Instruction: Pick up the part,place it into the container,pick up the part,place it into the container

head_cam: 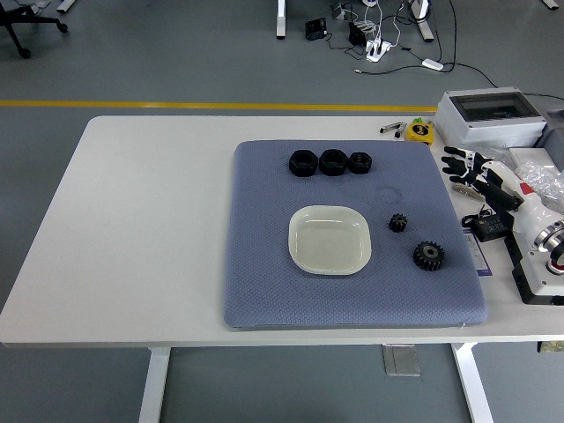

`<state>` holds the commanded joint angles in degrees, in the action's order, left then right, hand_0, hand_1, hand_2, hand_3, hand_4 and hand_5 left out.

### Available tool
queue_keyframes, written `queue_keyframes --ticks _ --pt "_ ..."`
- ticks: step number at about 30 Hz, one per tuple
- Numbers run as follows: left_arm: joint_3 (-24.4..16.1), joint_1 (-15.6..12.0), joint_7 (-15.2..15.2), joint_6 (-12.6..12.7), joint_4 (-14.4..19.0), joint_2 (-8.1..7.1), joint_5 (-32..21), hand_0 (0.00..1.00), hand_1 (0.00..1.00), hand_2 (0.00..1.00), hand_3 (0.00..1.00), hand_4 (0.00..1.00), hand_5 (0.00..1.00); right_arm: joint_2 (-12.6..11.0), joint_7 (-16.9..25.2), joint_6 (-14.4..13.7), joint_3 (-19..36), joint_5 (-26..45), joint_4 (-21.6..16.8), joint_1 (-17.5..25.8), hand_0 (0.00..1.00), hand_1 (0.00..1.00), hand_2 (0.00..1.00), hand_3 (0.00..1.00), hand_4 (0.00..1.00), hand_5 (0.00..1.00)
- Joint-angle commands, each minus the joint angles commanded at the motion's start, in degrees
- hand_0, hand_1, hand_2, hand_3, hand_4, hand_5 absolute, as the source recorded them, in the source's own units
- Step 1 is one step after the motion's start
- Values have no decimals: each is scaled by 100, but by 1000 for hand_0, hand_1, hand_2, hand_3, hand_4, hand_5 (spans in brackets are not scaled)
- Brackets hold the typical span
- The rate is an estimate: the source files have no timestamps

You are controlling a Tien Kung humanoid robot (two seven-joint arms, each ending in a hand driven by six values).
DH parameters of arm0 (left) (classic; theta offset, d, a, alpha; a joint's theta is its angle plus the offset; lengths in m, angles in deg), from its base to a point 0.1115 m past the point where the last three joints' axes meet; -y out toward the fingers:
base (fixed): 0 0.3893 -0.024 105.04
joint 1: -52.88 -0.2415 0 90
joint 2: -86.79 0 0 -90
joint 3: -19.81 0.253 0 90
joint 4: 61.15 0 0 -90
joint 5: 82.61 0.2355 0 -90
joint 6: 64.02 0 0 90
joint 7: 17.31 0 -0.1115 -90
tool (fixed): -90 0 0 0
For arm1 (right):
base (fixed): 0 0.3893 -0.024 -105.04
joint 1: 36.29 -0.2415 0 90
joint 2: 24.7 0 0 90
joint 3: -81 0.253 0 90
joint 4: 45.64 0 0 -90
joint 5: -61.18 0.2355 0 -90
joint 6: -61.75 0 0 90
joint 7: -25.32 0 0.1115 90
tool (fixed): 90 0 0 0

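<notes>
Right hand (467, 169) hovers open; white container (330, 240) holds nothing

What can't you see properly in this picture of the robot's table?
- Head view: the right hand sits at the table's right side; the picture's edge cuts off its arm.
- The left hand is outside the picture.
- The three nuts are too small to show any threads.
- The grey box: its lid hides what's inside.

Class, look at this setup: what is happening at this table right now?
Nothing is being handled yet. The right hand hovers open at the table's right edge, holding nothing. On the mat, the dish is empty. Two gears lie to its right, three nuts behind it. The left arm is not in view.
</notes>
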<state>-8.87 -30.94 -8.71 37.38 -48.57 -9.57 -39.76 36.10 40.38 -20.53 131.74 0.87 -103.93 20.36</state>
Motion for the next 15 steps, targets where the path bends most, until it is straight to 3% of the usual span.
queue_keyframes --ticks 2,3,8,9,14,15 --pt "7 3 -2 -2 1 -5 -5 725 730 766 679 709 679 -20 34 99 -65 -261 1 -67 902 866 888 917 998 626" --pt "9 4 -2 -2 1 -7 -6 725 730 766 679 709 679 -26 47 126 -87 -447 4 -89 896 863 879 908 998 555" --pt "21 4 -6 4 1 -12 -31 725 730 766 679 709 679 -30 184 216 -297 -1713 39 -228 896 863 879 908 998 555" --pt "17 2 -4 4 0 -14 -28 725 729 765 679 708 678 -25 207 221 -359 -1937 53 -256 838 823 849 860 998 505" --pt "8 -4 3 0 3 -19 -4 725 729 765 679 708 678 5 210 262 -532 -3128 118 -320 838 823 849 860 998 505" --pt "5 -6 5 -1 3 -19 3 726 730 765 680 709 677 9 199 260 -553 -3352 131 -322 795 797 824 816 998 480"
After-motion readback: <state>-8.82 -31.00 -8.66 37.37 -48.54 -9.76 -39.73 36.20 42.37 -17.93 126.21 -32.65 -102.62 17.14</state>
